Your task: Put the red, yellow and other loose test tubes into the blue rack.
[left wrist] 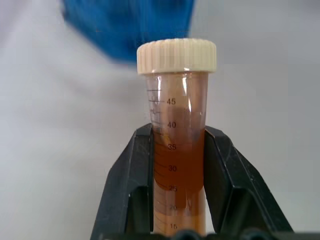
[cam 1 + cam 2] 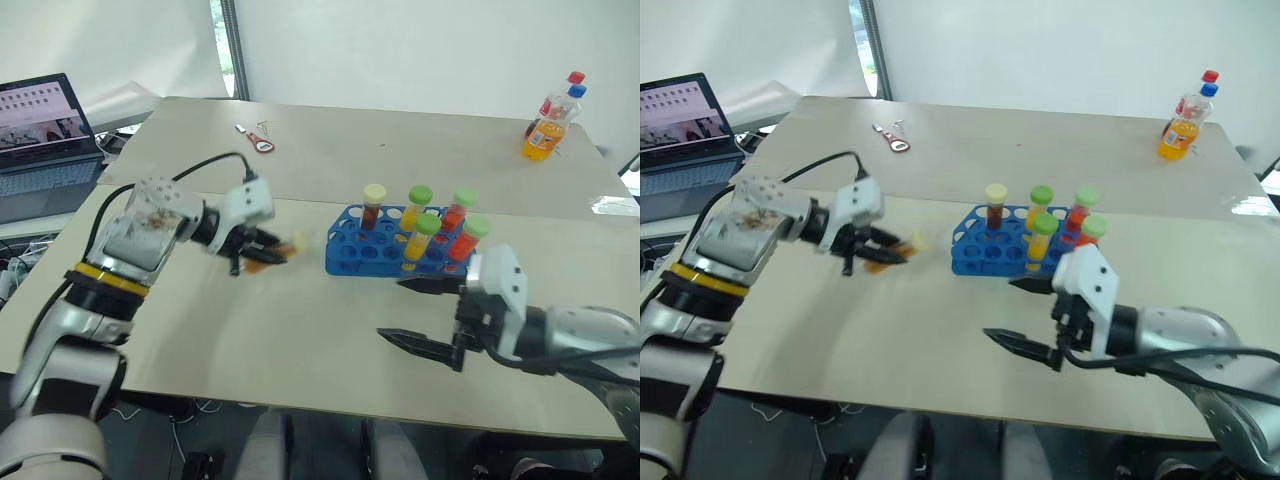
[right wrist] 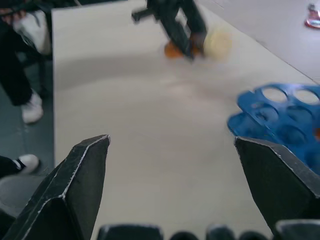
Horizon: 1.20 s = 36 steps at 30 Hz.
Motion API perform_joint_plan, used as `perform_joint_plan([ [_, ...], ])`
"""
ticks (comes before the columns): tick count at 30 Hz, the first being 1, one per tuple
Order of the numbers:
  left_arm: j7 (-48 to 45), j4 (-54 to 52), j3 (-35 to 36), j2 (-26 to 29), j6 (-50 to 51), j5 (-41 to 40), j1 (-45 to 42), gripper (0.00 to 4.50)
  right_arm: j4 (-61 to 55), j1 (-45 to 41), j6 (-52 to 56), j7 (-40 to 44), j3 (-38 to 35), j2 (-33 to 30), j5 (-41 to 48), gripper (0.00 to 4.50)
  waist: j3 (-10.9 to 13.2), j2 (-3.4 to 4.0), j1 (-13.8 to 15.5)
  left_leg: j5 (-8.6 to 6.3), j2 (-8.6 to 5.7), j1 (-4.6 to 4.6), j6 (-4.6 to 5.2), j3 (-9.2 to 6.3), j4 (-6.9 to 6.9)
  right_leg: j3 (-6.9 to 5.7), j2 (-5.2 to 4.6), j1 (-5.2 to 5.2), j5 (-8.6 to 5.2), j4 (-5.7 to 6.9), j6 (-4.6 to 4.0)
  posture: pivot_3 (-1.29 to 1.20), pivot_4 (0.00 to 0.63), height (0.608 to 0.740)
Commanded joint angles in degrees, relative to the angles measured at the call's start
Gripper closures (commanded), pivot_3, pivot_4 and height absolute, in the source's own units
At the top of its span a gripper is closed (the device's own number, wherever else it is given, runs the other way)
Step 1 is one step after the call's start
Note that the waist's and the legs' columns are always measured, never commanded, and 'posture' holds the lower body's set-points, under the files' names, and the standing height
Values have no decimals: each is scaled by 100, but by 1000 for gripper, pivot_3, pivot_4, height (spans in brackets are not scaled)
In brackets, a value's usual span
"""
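Right gripper [image 2: 420, 315], nearest: fingers spread wide, nothing between them. Just past its upper finger, the blue rack [image 2: 350, 258] holds five capped tubes: one pale-capped [image 2: 374, 205], four green-capped [image 2: 419, 208]; their lower ends are hidden in the holes. Left gripper [image 1: 177, 165] is clamped on one brownish-orange tube [image 1: 177, 150], pale cap beyond the fingertips, tube base cut off. This tube is near the rack's end, apart from it. Farthest: two drink bottles [image 2: 545, 130], overlapping.

Even bright daylight; glare far right on table [image 2: 300, 330]; left gripper [image 2: 262, 250] motion-blurred; blue rack [image 1: 127, 25] out of focus.
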Motion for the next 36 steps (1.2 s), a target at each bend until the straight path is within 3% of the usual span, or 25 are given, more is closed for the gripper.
perform_joint_plan([
  [1, 635, -446, 916, -734, 526, -935, 36, 3658, -166, 274, 61, -193, -515, -101, -115, 76, 0, -1, -23, 0, 2, 0, 0, -2, 1, 0, 1, 0, 0, 1, 0, 0, 150, 659],
  [6, 1375, -753, 1268, -1691, 174, -1207, 522, 3658, -294, 252, 363, -893, -663, 63, 58, 76, -2, 2, -127, 0, 2, 10, 1, -3, 1, 6, 4, 0, -2, 26, -5, 0, 150, 659],
  [9, 1771, -328, 1376, -2300, -371, -1139, 547, 3658, -384, 202, 655, -1388, -717, 174, 268, 76, -1, 1, -100, 0, 0, 11, 1, -4, 10, 6, 5, -4, -10, 54, -13, 0, 150, 659],
  [15, 1734, 675, 1188, -2877, -1333, -867, 418, 3658, -414, 21, 1110, -2235, -694, 322, 440, 76, -1, 1, -83, 0, -9, 7, 1, -5, 14, 7, 2, -2, -13, 56, -8, 0, 150, 659],
  [24, 1740, 1562, 973, -3294, -2668, -317, 394, 3658, -603, 237, 1470, -2636, -827, 260, 623, 76, -1, 1, -89, -1, -11, 4, 4, -7, 14, 7, 2, -2, -16, 54, -5, 0, 150, 659],
  [36, 2019, 2271, 979, -3374, -3411, -2, 358, 3659, -739, 415, 1451, -2898, -783, 348, 799, 76, -1, 1, -96, -1, -10, 6, 4, -8, 13, 7, 4, 0, -17, 54, -5, 0, 150, 659],
])
